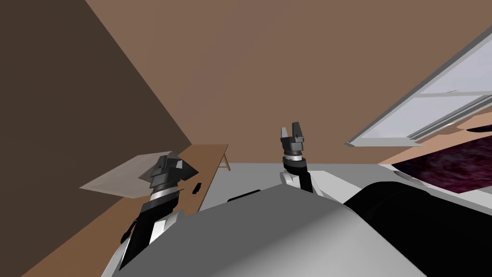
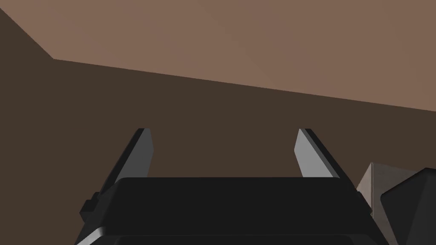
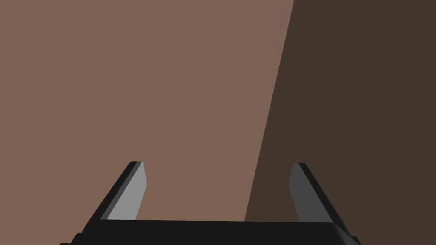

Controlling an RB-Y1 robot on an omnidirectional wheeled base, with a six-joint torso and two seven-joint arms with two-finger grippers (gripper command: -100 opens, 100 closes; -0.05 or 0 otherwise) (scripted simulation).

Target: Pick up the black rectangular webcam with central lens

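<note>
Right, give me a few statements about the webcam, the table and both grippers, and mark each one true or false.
1. The left gripper is open and holds nothing. True.
2. The right gripper is shut on the webcam. False: its fingers stand apart with nothing between them, and the small black webcam lies on the wooden table.
3. The webcam lies close to the table's edge, on the side by the grey floor. True.
4. The window is on the robot's left. False: the window is on the robot's right.
</note>
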